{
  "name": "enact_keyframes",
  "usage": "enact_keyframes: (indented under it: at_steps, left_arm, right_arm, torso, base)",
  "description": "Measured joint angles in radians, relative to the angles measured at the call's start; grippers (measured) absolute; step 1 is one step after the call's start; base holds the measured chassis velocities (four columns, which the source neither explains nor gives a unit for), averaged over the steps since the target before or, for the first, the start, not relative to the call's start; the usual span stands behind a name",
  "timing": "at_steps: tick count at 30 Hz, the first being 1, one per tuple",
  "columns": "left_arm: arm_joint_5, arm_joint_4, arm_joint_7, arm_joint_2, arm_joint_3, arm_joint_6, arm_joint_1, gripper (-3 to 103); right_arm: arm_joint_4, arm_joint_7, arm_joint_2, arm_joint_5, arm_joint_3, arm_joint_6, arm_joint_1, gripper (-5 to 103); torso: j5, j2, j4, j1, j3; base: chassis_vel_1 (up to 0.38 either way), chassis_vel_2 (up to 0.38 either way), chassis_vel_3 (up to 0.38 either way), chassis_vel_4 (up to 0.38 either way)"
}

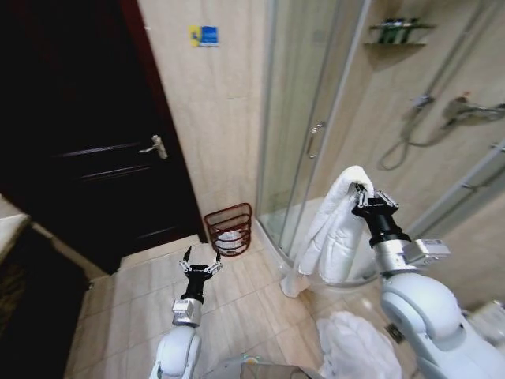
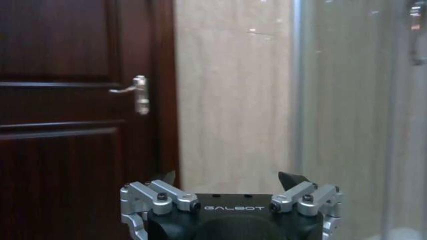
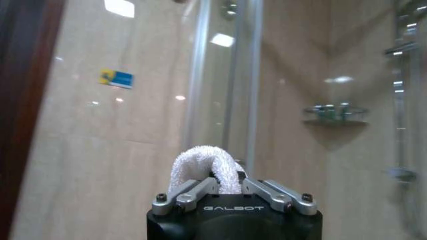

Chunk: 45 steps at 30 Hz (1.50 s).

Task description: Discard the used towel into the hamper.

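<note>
1. Head view: the right gripper [image 1: 361, 192] is holding a white towel [image 1: 331, 233] raised in front of the glass shower enclosure [image 1: 304, 118], its fingers pinching the fold at the top while the rest of the cloth is hanging down toward the floor.
2. Right wrist view: the same towel [image 3: 203, 167] is looping up and over between the fingers [image 3: 193, 192] of that gripper [image 3: 230, 187], which are pressing in on the fold from both sides.
3. The hamper [image 1: 229, 227], a dark red-brown wire basket, is standing on the tiled floor [image 1: 150, 292] against the beige wall, between the dark wooden door [image 1: 87, 126] and the edge of the shower enclosure; something white is lying inside it.
4. The held towel is hanging well to the robot's right of the hamper and higher than its rim, not touching it.
5. The left gripper [image 1: 200, 264] is hovering high over the floor tiles, near the hamper and just short of it, with its fingers spread apart and gripping nothing.
6. Left wrist view: the left gripper [image 2: 230, 182] is showing its two fingertips [image 2: 292, 178] set wide apart, pointing toward the wall between the door and the shower glass; the door handle [image 2: 137, 92] is glinting on the dark panel.
7. A second white cloth [image 1: 355, 343] is lying crumpled on the floor beside the right arm.
</note>
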Motion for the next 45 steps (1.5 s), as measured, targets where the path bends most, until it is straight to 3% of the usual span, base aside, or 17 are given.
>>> enact_keyframes:
  at_steps: [24, 33, 37, 45]
  left_arm:
    - [0.01, 0.034, -0.01, -0.015, 0.005, -0.061, -0.01, 100]
    - [0.016, 0.047, -0.011, -0.04, -0.002, -0.069, -0.024, 100]
    - [0.037, 0.053, -0.027, -0.044, 0.001, -0.101, -0.009, 100]
    - [0.063, 0.049, -0.05, -0.044, 0.014, -0.126, 0.017, 100]
  right_arm:
    - [-0.006, -0.014, -0.001, 0.032, -0.009, -0.022, 0.1, 4]
    - [0.005, 0.025, -0.177, 0.225, -0.015, -0.078, 0.307, 4]
    - [-0.011, 0.061, -0.29, 0.418, -0.017, -0.112, 0.501, 4]
    - [-0.048, 0.04, -0.389, 0.518, -0.007, -0.116, 0.627, 4]
  torso:
    - [0.0003, 0.0, -0.0003, 0.0, 0.0]
    - [0.0, 0.0, -0.0001, 0.0, 0.0]
    - [0.0001, 0.0, 0.0, 0.0, 0.0]
    - [0.0004, 0.0, -0.0001, 0.0, 0.0]
  base:
    - [0.054, 0.055, 0.054, 0.052]
    - [0.0, 0.0, 0.0, 0.0]
    - [0.0, 0.0, 0.0, 0.0]
    - [0.0, 0.0, 0.0, 0.0]
